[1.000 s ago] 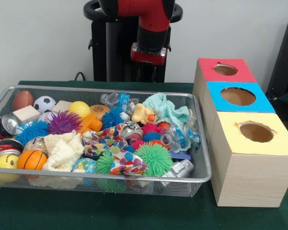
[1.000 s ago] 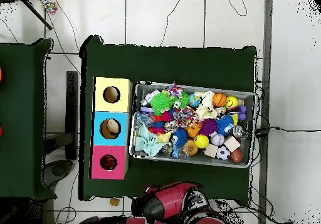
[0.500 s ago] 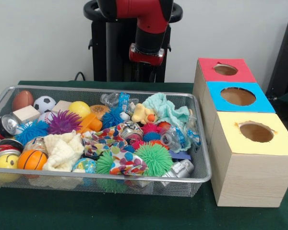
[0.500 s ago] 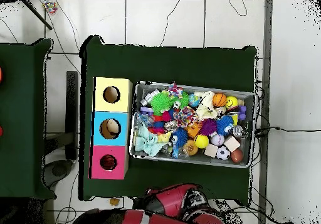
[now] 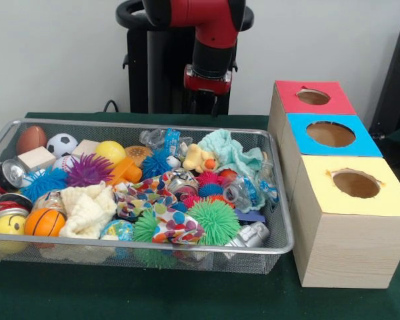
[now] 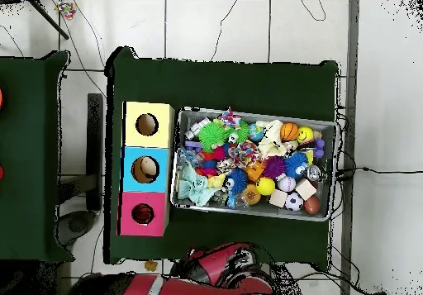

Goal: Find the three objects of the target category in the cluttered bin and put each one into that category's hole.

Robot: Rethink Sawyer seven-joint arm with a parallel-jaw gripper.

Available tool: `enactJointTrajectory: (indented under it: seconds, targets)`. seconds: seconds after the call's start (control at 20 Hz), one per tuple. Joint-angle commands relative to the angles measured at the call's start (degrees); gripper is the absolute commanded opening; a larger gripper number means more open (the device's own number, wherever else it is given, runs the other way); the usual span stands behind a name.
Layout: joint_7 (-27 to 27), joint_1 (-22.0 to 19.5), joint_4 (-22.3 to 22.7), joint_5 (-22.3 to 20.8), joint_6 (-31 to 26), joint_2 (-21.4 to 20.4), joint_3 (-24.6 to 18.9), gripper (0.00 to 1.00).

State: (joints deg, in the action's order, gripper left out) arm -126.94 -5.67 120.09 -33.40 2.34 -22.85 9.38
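Running its long axis from nine to three o'clock, the wire bin [image 5: 280,235] brims with toys, boxes [image 5: 347,220] at three; the gripper [image 5: 205,101] hangs behind at twelve, grip unreadable.

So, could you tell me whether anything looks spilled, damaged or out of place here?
Something is out of place: a multicoloured toy lies on the floor, outside the mesh bin. Another oddity is the yellow box, whose hole has a ragged, torn-looking rim, unlike the clean hole in the blue box.

Wire bin [image 5: 280,230] heaped with toys beside red [image 5: 313,97], blue [image 5: 331,134], yellow holes [image 5: 356,183].
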Motion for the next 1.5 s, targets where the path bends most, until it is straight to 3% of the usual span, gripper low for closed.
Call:
enactJointTrajectory:
  seconds: [0.05, 0.8, 1.1, 1.3, 1.5]
  targets:
    - [-8.3, 3.8, -6.3, 4.6, 7.6, 2.2, -0.4, 1.0]
    - [-6.8, 5.5, -4.6, 4.0, 6.8, 1.0, -2.8, 1.0]
    - [-5.6, -1.7, -4.2, 2.6, 3.8, -0.9, -4.8, 1.0]
    - [-5.1, -6.5, -7.2, 2.3, 4.6, 1.1, -6.1, 1.0]
    - [-4.1, -6.7, -7.9, 3.6, 0.8, -1.6, -4.9, 1.0]
